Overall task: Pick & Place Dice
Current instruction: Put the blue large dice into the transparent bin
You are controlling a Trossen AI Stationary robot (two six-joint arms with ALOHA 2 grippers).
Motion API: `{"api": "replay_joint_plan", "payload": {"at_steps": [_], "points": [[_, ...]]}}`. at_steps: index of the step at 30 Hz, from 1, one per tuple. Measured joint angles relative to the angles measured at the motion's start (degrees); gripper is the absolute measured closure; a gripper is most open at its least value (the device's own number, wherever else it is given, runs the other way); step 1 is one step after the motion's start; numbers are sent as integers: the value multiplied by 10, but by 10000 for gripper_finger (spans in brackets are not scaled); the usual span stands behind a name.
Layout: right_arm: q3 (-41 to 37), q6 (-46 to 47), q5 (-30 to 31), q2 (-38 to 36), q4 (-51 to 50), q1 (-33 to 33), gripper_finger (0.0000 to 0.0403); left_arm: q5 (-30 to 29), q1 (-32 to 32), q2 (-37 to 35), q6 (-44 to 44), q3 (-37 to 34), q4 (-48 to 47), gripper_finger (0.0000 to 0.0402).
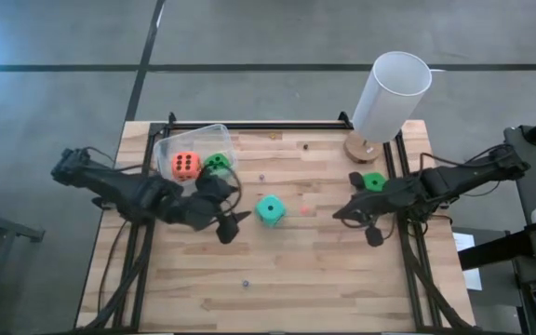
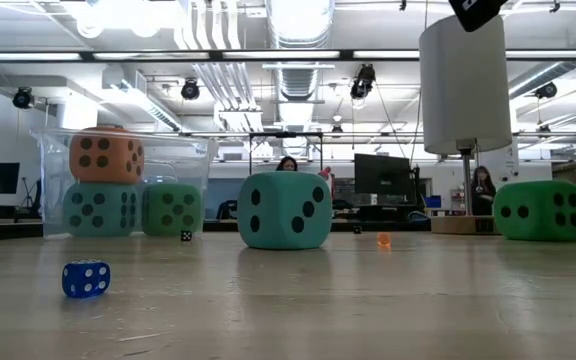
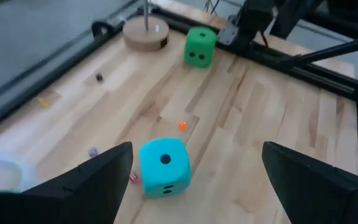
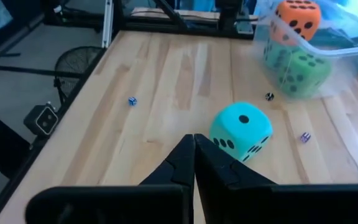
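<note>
Left gripper wide open, empty, high above the table, still short of the loose teal foam die mid-table. Right gripper fully closed, empty. Orange, green and another teal die sit in the clear plastic tub. Left to place: teal die and the bright green foam die.

No readable text, labels or brands anywhere; only black pips on the soft foam dice, e.g. teal cube.
</note>
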Motion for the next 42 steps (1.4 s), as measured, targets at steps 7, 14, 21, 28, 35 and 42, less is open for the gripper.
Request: {"api": "replay_joint_plan", "payload": {"at_steps": [7,14,21,28,35,42], "points": [[-8,-13,0,-35,2,0,394,106,62,55,-7,1,0,37],[-9,-14,0,-47,0,0,394,138,87,124,-9,29,-1,36],[-18,-9,0,-47,-2,0,394,217,108,223,-9,120,-20,45],[-19,-8,0,-39,-2,0,394,222,141,307,-54,211,-169,41],[-20,-7,-1,-38,-1,0,394,235,177,332,-82,207,-168,35],[-22,-11,-1,-37,-2,0,394,253,183,344,-82,205,-138,39]]}}
